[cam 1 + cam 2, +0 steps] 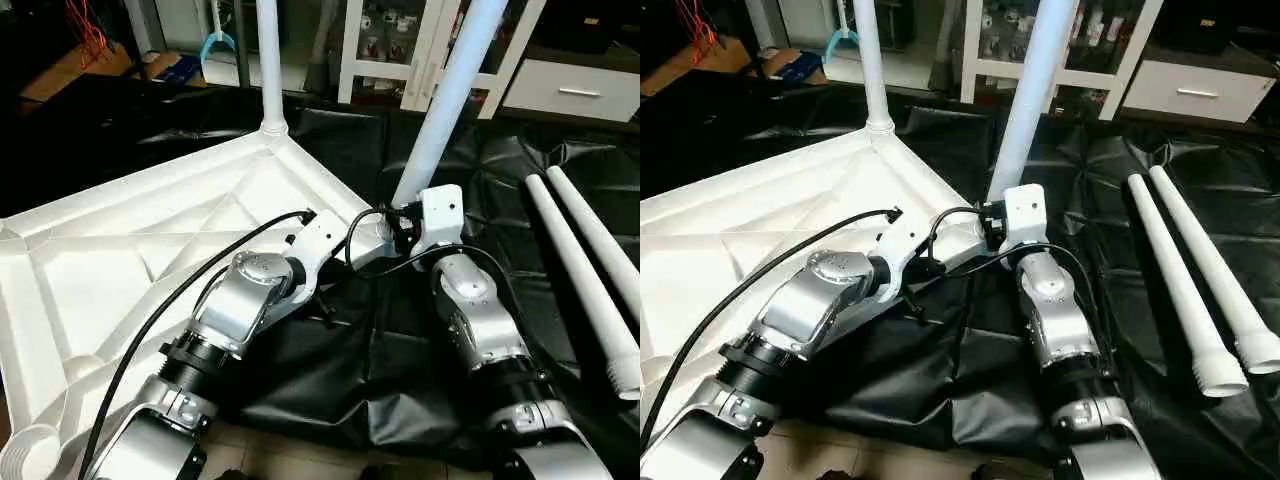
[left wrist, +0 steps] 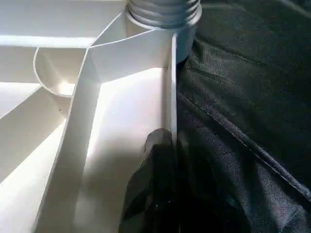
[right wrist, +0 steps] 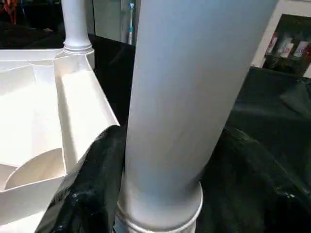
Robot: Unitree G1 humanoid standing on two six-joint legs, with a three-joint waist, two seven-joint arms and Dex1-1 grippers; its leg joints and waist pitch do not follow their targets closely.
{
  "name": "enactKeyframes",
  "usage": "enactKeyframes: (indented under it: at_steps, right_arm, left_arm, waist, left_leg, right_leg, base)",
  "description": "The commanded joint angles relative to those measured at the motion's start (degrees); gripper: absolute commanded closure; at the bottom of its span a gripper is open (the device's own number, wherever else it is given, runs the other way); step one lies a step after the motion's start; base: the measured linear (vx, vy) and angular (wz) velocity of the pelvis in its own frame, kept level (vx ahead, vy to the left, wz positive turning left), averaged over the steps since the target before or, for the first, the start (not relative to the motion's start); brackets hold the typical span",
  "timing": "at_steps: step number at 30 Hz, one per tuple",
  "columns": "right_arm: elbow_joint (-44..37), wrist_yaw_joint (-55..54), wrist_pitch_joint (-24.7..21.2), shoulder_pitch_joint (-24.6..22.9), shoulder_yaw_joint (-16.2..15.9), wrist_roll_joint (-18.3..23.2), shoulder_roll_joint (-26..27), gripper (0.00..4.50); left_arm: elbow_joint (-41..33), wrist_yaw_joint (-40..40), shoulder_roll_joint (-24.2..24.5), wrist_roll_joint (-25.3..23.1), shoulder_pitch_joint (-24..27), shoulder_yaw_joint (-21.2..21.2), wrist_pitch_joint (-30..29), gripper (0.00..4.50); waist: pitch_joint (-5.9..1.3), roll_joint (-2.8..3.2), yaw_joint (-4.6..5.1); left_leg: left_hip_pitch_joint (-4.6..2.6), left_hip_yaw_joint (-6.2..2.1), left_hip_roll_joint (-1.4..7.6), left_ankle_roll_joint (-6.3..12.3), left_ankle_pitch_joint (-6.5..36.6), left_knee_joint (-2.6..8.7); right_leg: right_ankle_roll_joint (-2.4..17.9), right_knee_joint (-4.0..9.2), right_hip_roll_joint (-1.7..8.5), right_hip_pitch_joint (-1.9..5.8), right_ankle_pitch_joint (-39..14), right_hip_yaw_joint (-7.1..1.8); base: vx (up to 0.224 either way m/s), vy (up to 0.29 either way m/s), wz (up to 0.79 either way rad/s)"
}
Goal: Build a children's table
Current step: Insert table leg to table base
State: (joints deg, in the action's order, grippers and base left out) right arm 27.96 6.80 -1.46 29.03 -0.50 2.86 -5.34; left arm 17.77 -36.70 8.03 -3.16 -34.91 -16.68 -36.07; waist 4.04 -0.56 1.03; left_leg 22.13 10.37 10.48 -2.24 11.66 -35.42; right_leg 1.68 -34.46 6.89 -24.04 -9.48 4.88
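Pinching the tabletop (image 1: 150,240) rim, left jaws closed; right jaws are open around a leg (image 1: 445,100).

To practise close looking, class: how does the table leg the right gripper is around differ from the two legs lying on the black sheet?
The leg at the right gripper stands leaning, its threaded end at a corner socket of the table top. The two loose legs lie flat side by side, threaded ends bare, touched by no gripper. All are long white tubes.
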Motion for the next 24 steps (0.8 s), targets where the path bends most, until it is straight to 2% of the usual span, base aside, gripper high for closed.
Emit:
enactKeyframes:
  at_steps: [1,4,5,7,11,13,14,15,16,17,19,21,22,23,24]
  right_arm:
    - [-3.97,0.64,-1.71,-1.82,0.31,0.84,-0.43,1.6]
    - [-8.79,1.89,-2.69,-4.38,-0.28,1.37,-0.54,1.6]
    - [-14.48,3.42,-4.11,-7.35,-0.76,2.61,-0.86,1.6]
    - [-17.0,3.99,-4.84,-8.7,-0.97,3.06,-1.12,1.6]
    - [-28.04,5.64,-8.15,-15.16,-1.35,4.39,-2.73,1.6]
    - [-30.38,5.85,-8.89,-16.57,-1.29,4.77,-3.03,1.6]
    - [-35.67,7.16,-10.36,-19.67,-0.53,6.25,-3.99,1.6]
    - [-37.61,7.7,-10.98,-20.77,-0.04,6.97,-4.44,1.6]
    - [-39.29,9.16,-12.14,-21.71,1.01,8.7,-5.54,1.6]
    - [-39.29,9.16,-12.14,-21.71,1.01,8.7,-5.54,1.6]
    - [-40.86,15.5,-15.2,-23.1,3.68,14.08,-10.15,1.6]
    - [-40.99,20.83,-17.43,-23.84,5.48,17.78,-14.07,1.6]
    - [-40.66,28.1,-19.07,-24.95,6.78,20.56,-19.52,1.6]
    - [-40.55,31.05,-19.58,-25.57,7.13,21.13,-21.84,1.6]
    - [-40.52,31.92,-19.73,-25.75,7.23,21.3,-22.52,1.6]
  left_arm:
    - [-0.61,0.15,0.14,0.31,-0.83,0.08,1.6,4.5]
    - [-0.57,0.2,0.45,0.25,-0.54,0.09,1.88,4.5]
    - [-0.3,0.3,0.75,0.12,-0.35,0.09,2.17,4.5]
    - [-0.18,0.34,0.85,0.07,-0.29,0.11,2.28,4.5]
    - [0.36,0.31,1.29,-0.04,-0.02,0.15,2.86,4.5]
    - [0.53,0.24,1.41,-0.05,0.01,0.17,3.09,4.5]
    - [1.39,-0.9,2.3,-0.1,0.17,-0.13,5.77,4.5]
    - [1.79,-1.59,2.78,-0.09,0.27,-0.3,7.31,4.5]
    - [2.02,-2.99,3.63,0.16,0.71,-0.44,9.39,4.5]
    - [2.02,-2.99,3.63,0.16,0.71,-0.44,9.39,4.5]
    - [2.29,-7.69,6.37,0.71,2.2,-1.29,15.24,4.5]
    - [2.41,-10.89,8.28,0.89,3.18,-2.09,18.8,4.5]
    - [1.66,-14.3,10.08,1.41,4.19,-2.77,21.18,4.5]
    - [1.41,-15.22,10.66,1.56,4.45,-2.93,21.14,4.5]
    - [1.34,-15.49,10.84,1.61,4.53,-2.98,21.13,4.5]
  waist:
    - [-5.26,0.03,-0.28]
    - [-5.25,0.1,-0.34]
    - [-5.19,0.11,-0.42]
    - [-5.22,0.1,-0.34]
    - [-5.01,0.18,-0.39]
    - [-4.95,0.11,-0.37]
    - [-4.83,0.25,-0.48]
    - [-4.89,0.19,-0.46]
    - [-4.83,0.55,-0.44]
    - [-4.82,0.32,-0.27]
    - [-4.72,0.37,-0.3]
    - [-4.6,0.5,-0.39]
    - [-4.35,0.57,-0.4]
    - [-4.42,0.36,-0.58]
    - [-4.43,0.48,-0.72]
  left_leg:
    - [-0.82,-0.39,1.94,7.86,0.0,3.63]
    - [-0.88,-0.44,2.0,7.97,0.2,3.68]
    - [-0.82,-0.46,2.0,7.97,0.5,3.71]
    - [-0.74,-0.58,2.01,7.89,0.5,3.78]
    - [-0.83,-0.56,2.09,6.81,2.92,3.99]
    - [-0.75,-0.57,2.09,6.14,4.09,4.07]
    - [-0.78,-0.59,2.02,5.99,5.04,4.17]
    - [-0.95,-0.54,2.12,5.75,5.42,4.13]
    - [-0.68,-0.83,2.09,5.54,5.85,4.4]
    - [-0.9,-0.7,2.19,4.8,7.21,4.41]
    - [-0.91,-0.78,2.05,4.7,9.27,4.52]
    - [-1.16,-0.69,2.22,4.49,10.66,4.57]
    - [-1.17,-0.6,2.25,4.4,11.38,4.64]
    - [-1.02,-0.59,2.33,4.53,11.35,4.56]
    - [-1.3,-0.47,2.33,4.78,11.55,4.54]
  right_leg:
    - [14.49,2.22,1.23,4.0,0.25,-2.3]
    - [14.2,2.26,1.23,3.96,0.15,-2.32]
    - [13.89,2.33,1.25,4.01,-0.21,-2.35]
    - [13.57,2.3,1.2,4.08,-0.17,-2.34]
    - [12.61,2.74,1.17,3.94,-2.72,-2.42]
    - [12.13,2.9,1.15,3.94,-3.95,-2.46]
    - [11.55,3.35,1.05,3.94,-4.98,-2.48]
    - [11.43,3.22,1.08,3.8,-5.04,-2.57]
    - [11.13,3.25,1.03,4.03,-5.61,-2.56]
    - [10.91,3.32,0.89,3.74,-6.32,-2.76]
    - [10.8,3.7,0.83,3.92,-8.21,-2.89]
    - [10.79,3.84,0.84,3.68,-9.33,-3.05]
    - [10.95,3.96,0.86,3.48,-10.03,-3.13]
    - [10.84,3.91,0.94,3.73,-10.23,-3.19]
    - [11.08,4.0,0.94,3.52,-10.31,-3.2]
  base:
    - [0.0,0.0,0.0]
    - [0.0,0.0,0.0]
    - [0.0,0.0,0.0]
    - [0.0,0.0,0.0]
    - [0.0,0.0,0.0]
    - [0.0,0.0,0.0]
    - [0.0,0.0,0.0]
    - [0.0,0.0,0.0]
    - [0.0,0.0,0.0]
    - [0.0,0.0,0.0]
    - [0.0,0.0,0.0]
    - [0.0,0.0,0.0]
    - [0.0,0.0,0.0]
    - [0.0,0.0,0.0]
    - [0.0,0.0,0.0]
